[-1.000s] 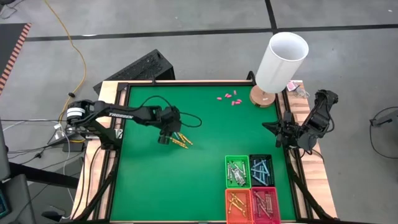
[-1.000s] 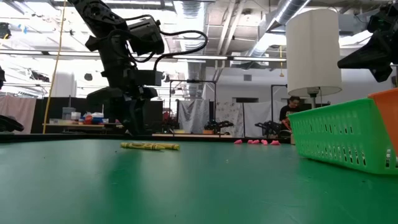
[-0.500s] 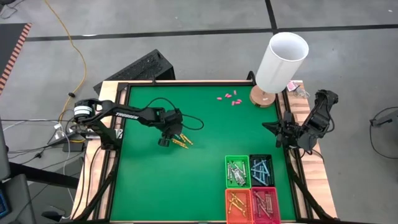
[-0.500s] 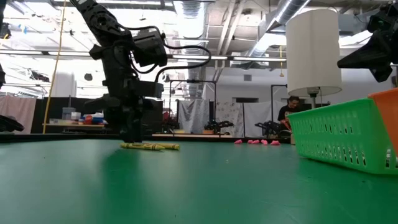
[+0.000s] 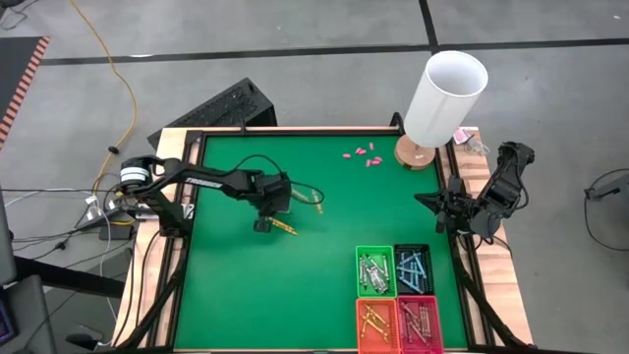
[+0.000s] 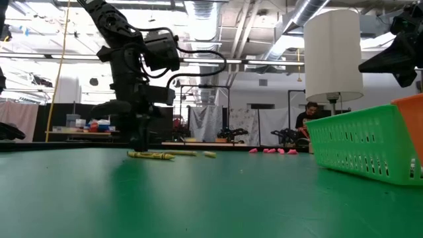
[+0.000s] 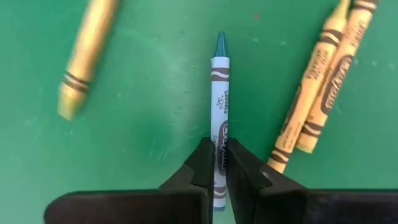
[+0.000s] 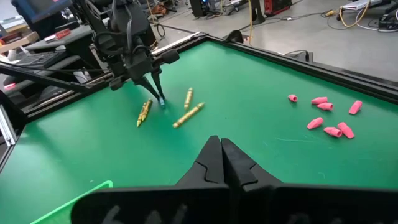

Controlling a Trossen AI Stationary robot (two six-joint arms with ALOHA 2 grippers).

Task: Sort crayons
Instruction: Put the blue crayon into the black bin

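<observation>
On the green table, my left gripper points down left of the middle and is shut on a light blue crayon with a teal tip. Two yellow-orange crayons lie side by side next to it. Two more yellow-orange crayons lie apart, toward the table's right. The right wrist view shows the same group. My right gripper waits shut at the table's right edge. My left gripper pinches the light blue crayon's wrapped shaft between its two fingers, in the half toward the flat end. The fingers come from above, pointing down, one on each long side. The crayon lies flat on the table, tip pointing away from the wrist.
Four small bins stand near the front right: green, dark, orange and red, each with crayons in it. A lamp with a white shade stands at the far right, with pink stubby pieces beside it.
My left gripper has come down a little toward the near edge and shut on the light blue crayon. Two yellow-orange crayons have been knocked out of the group and have slid toward the table's right; the other two stay where they were.
</observation>
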